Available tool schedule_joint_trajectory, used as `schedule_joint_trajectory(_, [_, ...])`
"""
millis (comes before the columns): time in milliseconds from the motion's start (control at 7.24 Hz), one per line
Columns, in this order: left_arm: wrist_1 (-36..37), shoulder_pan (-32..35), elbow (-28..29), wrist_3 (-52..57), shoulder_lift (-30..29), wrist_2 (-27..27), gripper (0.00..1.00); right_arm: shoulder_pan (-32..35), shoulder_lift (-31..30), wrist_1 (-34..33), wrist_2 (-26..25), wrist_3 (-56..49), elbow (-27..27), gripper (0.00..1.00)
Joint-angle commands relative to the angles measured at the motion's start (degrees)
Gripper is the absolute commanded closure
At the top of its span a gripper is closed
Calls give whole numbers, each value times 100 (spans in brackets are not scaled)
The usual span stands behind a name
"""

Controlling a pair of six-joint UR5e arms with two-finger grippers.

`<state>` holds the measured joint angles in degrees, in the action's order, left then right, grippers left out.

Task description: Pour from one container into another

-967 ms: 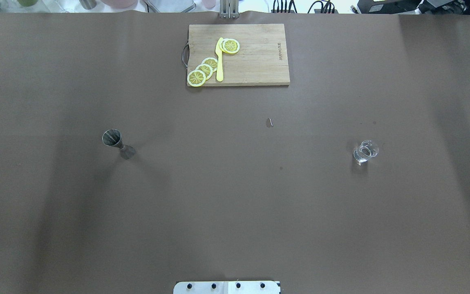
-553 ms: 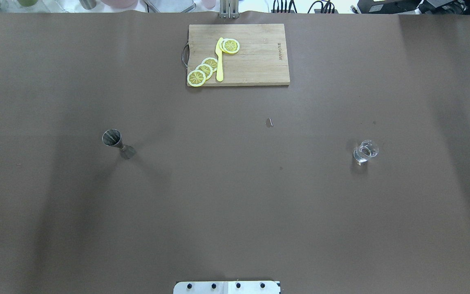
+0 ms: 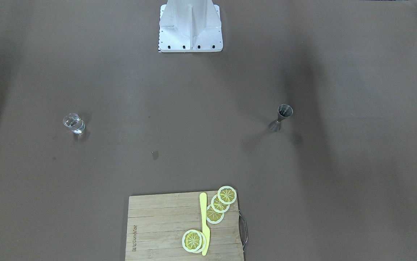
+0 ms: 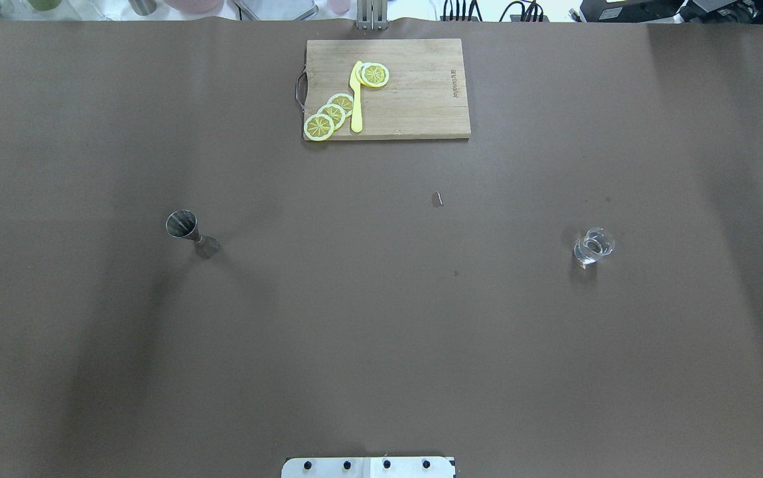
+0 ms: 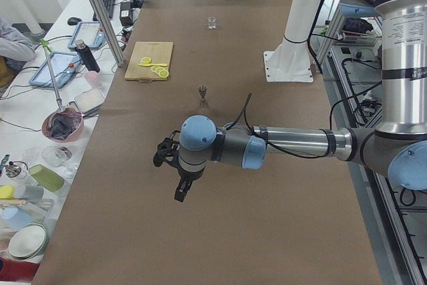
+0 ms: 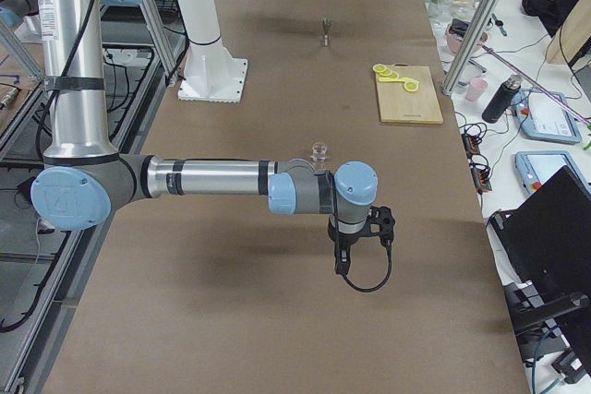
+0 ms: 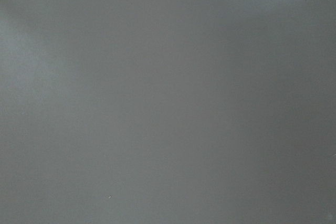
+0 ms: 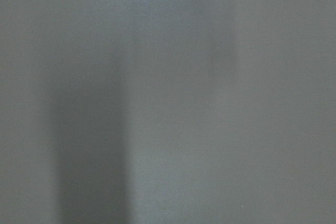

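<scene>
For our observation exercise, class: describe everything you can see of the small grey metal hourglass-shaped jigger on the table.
The small grey stainless-looking hourglass-shaped jigger is two cones joined at a narrow waist, dull and slightly reflective. It stands upright on one cone, with the other's open mouth facing up; whether it holds anything cannot be told. It sits alone on the brown table cover, on the robot's left side, well apart from everything else. Only the table cover touches it.

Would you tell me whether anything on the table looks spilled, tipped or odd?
Nothing is spilled or tipped: the glass tumbler and jigger stand upright. One small dark mark lies on the table between them; stain or debris, unclear.
</scene>
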<state>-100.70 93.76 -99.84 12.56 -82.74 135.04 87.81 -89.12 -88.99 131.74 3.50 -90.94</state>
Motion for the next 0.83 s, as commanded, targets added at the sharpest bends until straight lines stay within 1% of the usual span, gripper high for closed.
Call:
schedule_joint_trajectory(0, [-608,-199,-87,1,12,13,1,-36,17,-13,9,11,-3,0])
schedule_joint_trajectory(138, [-740,-244,-105,9,-22,109,1,-36,8,22,-8,2,6,0])
schedule_joint_trajectory(414, [-1581,-698,-140,-8,-49,198,1,-45,8,40,-43,2,50,0])
schedule_joint_trajectory(691, [-2634,-1847,-141,-26,-145,32,1,-132,43,40,-69,-7,50,0])
